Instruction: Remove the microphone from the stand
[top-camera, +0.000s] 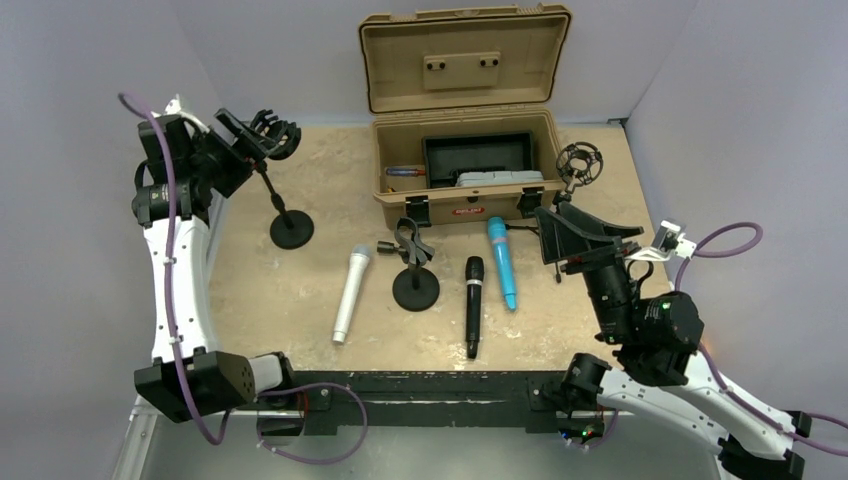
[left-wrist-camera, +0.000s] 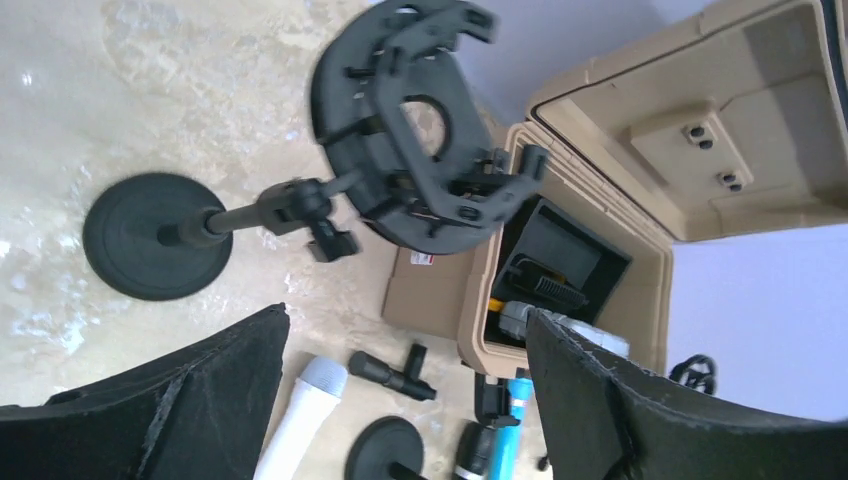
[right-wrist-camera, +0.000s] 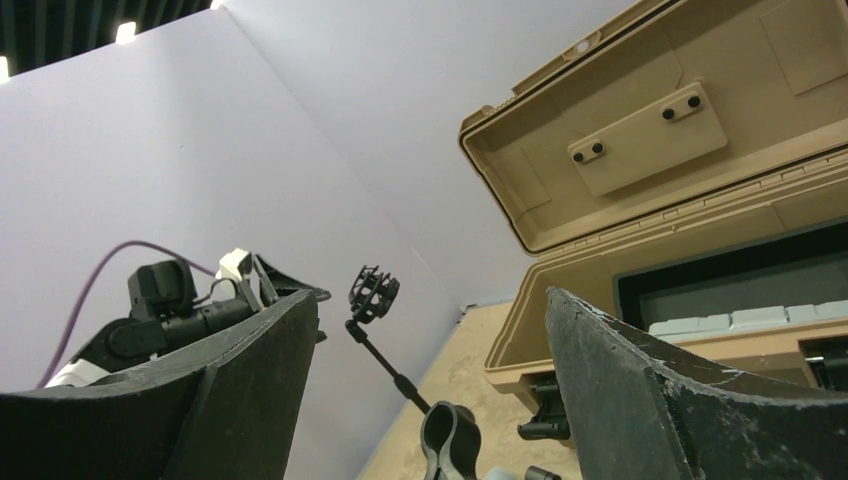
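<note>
Plainly, you have no loaded stand in sight. The shock mount (left-wrist-camera: 345, 110) in front of your left gripper (left-wrist-camera: 405, 315) shows an open ring with nothing through it. The clip stand (top-camera: 415, 287) mid-desk is bare, and the second shock mount (top-camera: 579, 163) by the right end of the case (top-camera: 450, 212) looks bare too.

The white microphone (top-camera: 351, 295), black microphone (top-camera: 473, 305) and blue microphone (top-camera: 502, 262) all lie flat on the desk (top-camera: 260, 300) between the two arms, their long axes running roughly near-to-far.

Your left gripper is spread wide and holds nothing. It hangs high at the far left, just beside the mount, which leans out above its round base (top-camera: 291, 231). From there the white microphone lies below and to the right, toward the near edge.

Your right gripper (top-camera: 560, 238) is wide and empty as well, raised just right of the blue microphone, so it is the nearer arm to that one and the black one.

Judging by this, the removal looks done. The desk is flat and mottled, with room around each microphone, and the open case crowds only the far side.
</note>
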